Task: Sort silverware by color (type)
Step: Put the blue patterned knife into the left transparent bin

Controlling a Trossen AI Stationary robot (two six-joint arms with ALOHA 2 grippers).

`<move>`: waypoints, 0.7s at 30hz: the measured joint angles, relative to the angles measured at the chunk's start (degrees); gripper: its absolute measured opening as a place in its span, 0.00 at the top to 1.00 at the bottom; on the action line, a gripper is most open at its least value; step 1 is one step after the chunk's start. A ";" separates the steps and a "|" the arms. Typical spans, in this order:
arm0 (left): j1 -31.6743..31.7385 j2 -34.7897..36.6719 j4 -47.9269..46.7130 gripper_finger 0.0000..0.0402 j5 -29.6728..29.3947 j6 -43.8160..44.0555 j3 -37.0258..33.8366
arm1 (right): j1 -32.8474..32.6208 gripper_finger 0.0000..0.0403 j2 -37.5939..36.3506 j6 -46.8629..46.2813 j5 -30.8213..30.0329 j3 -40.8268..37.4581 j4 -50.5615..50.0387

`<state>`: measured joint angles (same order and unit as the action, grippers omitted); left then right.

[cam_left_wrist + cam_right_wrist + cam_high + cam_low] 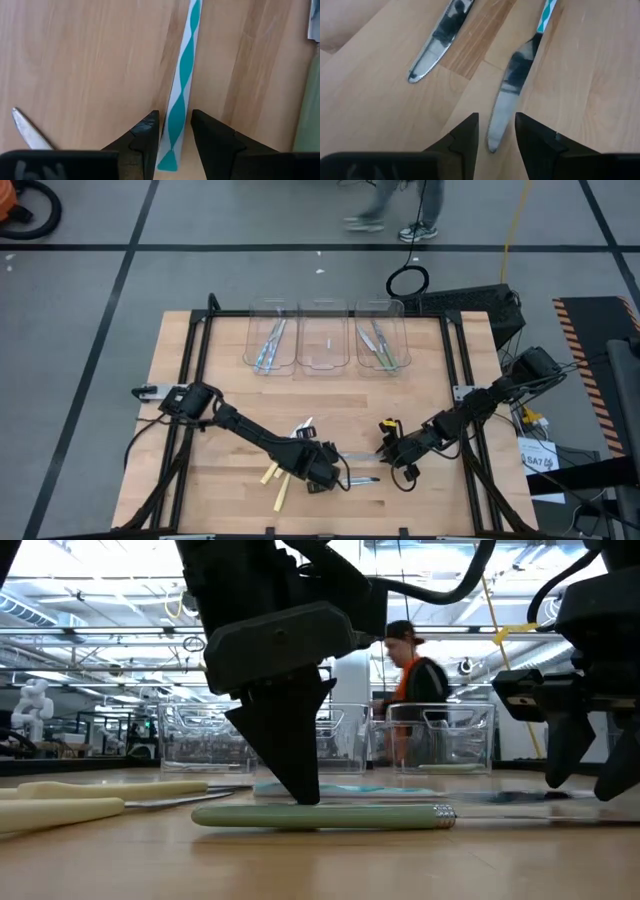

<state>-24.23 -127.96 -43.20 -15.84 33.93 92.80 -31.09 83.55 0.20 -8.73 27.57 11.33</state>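
Between the left gripper's parted fingers lies the blue-and-white striped knife's handle, flat on the table; whether they pinch it I cannot tell. At the knife's other end, the right gripper straddles its blade tip, fingers apart. Beside it lies a second knife blade.

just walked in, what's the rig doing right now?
Sorting cutlery by handle colour into three clear bins at the far edge of the table. Two outer bins already hold pieces. Both arms are down on one blue-and-white striped knife: the left end effector straddles its handle, the right end effector straddles the blade tip. Neither has visibly lifted it. A green-handled piece and pale yellow ones wait on the wood nearby.
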 joint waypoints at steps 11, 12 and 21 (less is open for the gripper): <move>0.12 -1.51 -0.07 0.87 -0.66 -0.85 0.01 | -0.02 0.70 0.00 0.48 -0.02 0.00 -0.09; 0.09 -1.51 -0.05 0.88 -0.72 -0.85 -0.01 | -0.02 0.70 0.00 0.48 -0.02 0.00 -0.09; -0.76 -1.49 0.15 0.88 -2.99 0.70 -0.20 | -0.02 0.70 -0.92 0.47 -0.02 0.00 -0.55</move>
<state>-24.99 -129.45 -43.05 -18.82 34.63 92.60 -31.11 82.63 0.68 -8.75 27.57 10.78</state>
